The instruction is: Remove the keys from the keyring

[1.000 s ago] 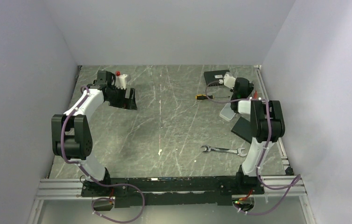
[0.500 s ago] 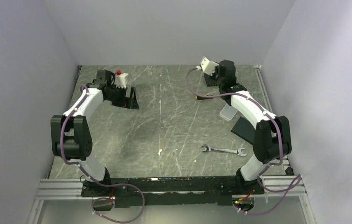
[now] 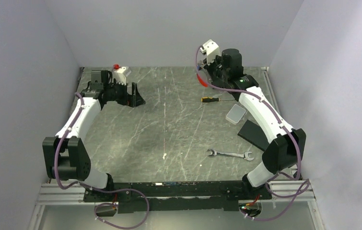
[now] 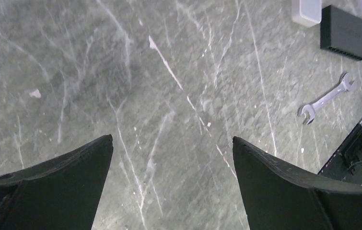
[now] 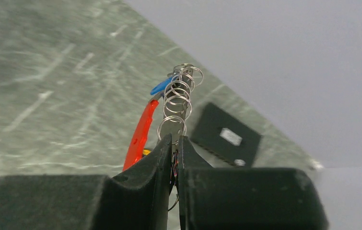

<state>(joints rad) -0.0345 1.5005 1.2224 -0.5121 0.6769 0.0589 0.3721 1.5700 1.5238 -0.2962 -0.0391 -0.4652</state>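
The right hand (image 5: pixel 175 143) is squeezing its two fingers tight on the keyring (image 5: pixel 179 98). It is holding it up in the air over the far part of the surface (image 3: pixel 169 124), close to the back wall. The little silver rings are sticking up from the fingers like a chain. The red tag (image 5: pixel 139 132) is lying along their left side in the right wrist view. The blue key (image 5: pixel 161 87) is poking out from behind the top rings. The other keys are too small to pick out. From above, the red tag is showing as a small red spot just under the right hand.

The left hand (image 4: pixel 171 140) is hanging over the far left part of the surface with its fingers spread wide apart, gripping nothing.

The wrench (image 3: pixel 229 154) is lying on the surface near the right arm's base. The screwdriver (image 3: pixel 211 99) is lying farther back. A pale box (image 3: pixel 236 115) is sitting close to a black box (image 3: pixel 253 132).
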